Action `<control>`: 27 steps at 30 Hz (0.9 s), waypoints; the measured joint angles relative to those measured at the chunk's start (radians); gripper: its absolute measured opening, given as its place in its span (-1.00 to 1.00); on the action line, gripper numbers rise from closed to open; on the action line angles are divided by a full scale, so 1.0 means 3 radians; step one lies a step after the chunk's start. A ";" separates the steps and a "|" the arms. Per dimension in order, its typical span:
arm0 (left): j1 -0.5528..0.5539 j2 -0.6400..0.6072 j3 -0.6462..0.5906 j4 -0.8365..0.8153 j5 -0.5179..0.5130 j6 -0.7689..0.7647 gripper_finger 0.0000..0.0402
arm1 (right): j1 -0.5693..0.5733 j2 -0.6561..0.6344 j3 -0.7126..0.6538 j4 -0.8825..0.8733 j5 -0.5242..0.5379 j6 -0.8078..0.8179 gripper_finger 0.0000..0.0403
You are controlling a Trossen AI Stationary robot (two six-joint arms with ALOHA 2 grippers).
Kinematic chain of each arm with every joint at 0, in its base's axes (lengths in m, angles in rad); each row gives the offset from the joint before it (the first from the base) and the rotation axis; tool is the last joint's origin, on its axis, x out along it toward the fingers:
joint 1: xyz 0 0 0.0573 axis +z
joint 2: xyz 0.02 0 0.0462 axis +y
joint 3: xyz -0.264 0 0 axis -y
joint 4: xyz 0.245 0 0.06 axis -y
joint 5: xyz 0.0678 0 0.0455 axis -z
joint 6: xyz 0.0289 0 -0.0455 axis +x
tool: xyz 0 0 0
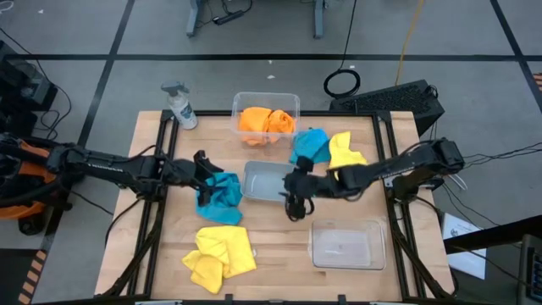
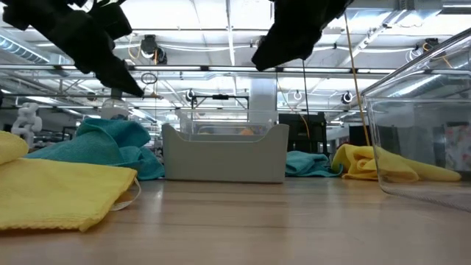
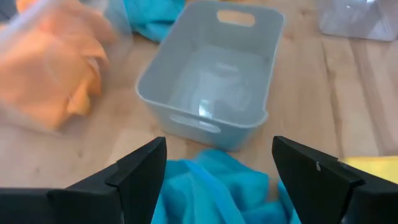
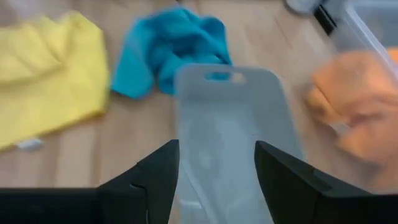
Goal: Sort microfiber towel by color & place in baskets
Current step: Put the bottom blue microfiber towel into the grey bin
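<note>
Microfiber towels lie spread over the wooden desk [image 1: 161, 254] among three baskets. The far basket [image 1: 266, 102] at the desk's far edge holds the orange towels [image 1: 266, 121]. The near-right basket [image 1: 347, 245] has no cloth in it, and the small greyish basket [image 1: 264, 181] at the centre is bare inside too. Near left lies a rumpled yellow towel [image 1: 220, 255]. A turquoise towel [image 1: 219, 191] sits just left of the greyish basket, touching its left wall. Another turquoise towel [image 1: 310, 145] and a second yellow towel [image 1: 344, 152] lie side by side on the far right, touching each other. A spray bottle [image 1: 180, 105] stands at the far-left corner. The left end effector [image 3: 219, 167] hovers over the turquoise towel by the greyish basket, fingers spread apart. The right end effector [image 4: 216, 163] hangs at the greyish basket's right end, fingers likewise apart and holding nothing.
</note>
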 joint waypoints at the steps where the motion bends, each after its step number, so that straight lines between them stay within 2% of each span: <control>1: -0.0027 0.0000 0.0000 -0.0019 0.0000 -0.0047 0.49 | 0.0045 0.0000 -0.0067 0.0186 -0.0003 -0.0040 0.00; 5: -0.0171 0.0033 -0.0001 -0.0050 0.0000 -0.0135 0.49 | 0.0193 -0.0001 -0.0348 0.0890 -0.0012 -0.0215 0.00; 8: -0.0295 0.0087 -0.0030 -0.0058 -0.0007 -0.0237 0.49 | 0.0263 0.0000 -0.0459 0.1103 -0.0019 -0.0301 0.00; 11: -0.0439 0.0140 -0.0074 -0.0133 -0.0020 -0.0376 0.49 | 0.0304 -0.0001 -0.0502 0.1098 -0.0017 -0.0282 0.00; 19: -0.0826 0.0179 -0.0074 -0.0512 -0.0396 -0.0651 0.49 | 0.0314 0.0000 -0.0513 0.1102 -0.0018 -0.0246 0.00; 23: -0.0913 0.0200 -0.0074 -0.0721 -0.0619 -0.0821 0.49 | 0.0314 0.0000 -0.0513 0.1109 -0.0019 -0.0212 0.00; 27: -0.0946 0.0286 -0.0094 -0.0654 -0.0651 -0.0823 0.49 | 0.0319 0.0000 -0.0513 0.1127 -0.0020 -0.0135 0.00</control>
